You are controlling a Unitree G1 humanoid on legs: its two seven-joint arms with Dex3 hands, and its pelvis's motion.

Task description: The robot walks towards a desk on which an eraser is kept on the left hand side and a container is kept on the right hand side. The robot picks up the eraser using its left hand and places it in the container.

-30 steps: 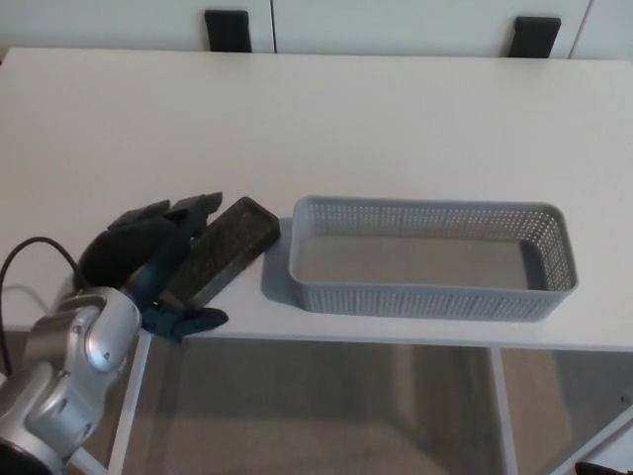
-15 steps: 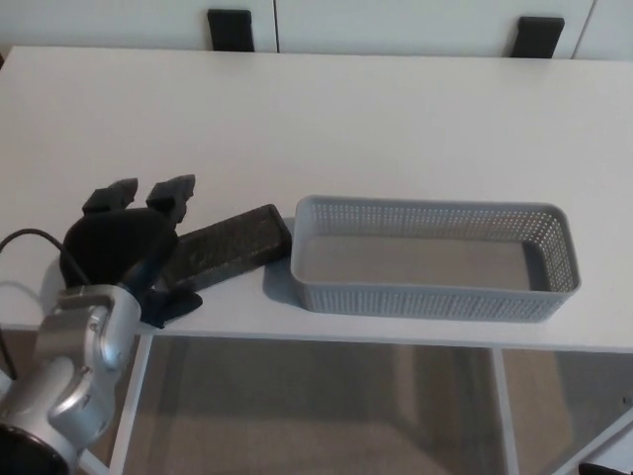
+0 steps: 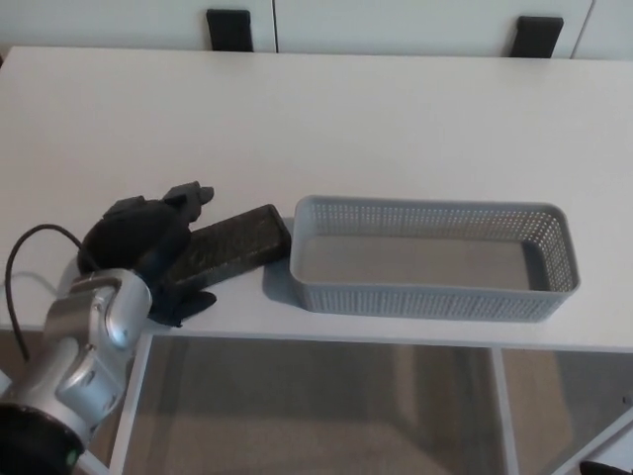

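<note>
The dark, block-shaped eraser (image 3: 235, 243) lies flat on the white desk (image 3: 326, 129), its right end almost touching the left wall of the grey mesh container (image 3: 432, 297). My left hand (image 3: 148, 247) is around the eraser's left end. Its fingers (image 3: 188, 198) are open beyond the far edge and the thumb (image 3: 186, 302) sits against the near edge, and the hand is not shut on the eraser. The eraser's left end is hidden under the hand. The container holds nothing. A tip of my right hand shows in the bottom right corner.
The desk's front edge runs just below my left hand and the container. Two black cabinet handles show beyond the far edge. A black cable (image 3: 20, 267) loops by my silver left forearm (image 3: 84, 361).
One second ago the eraser was tilted in my left hand. Half a second ago the fingers were spread and the eraser lay flat. Now the fingers are still open around its left end.
</note>
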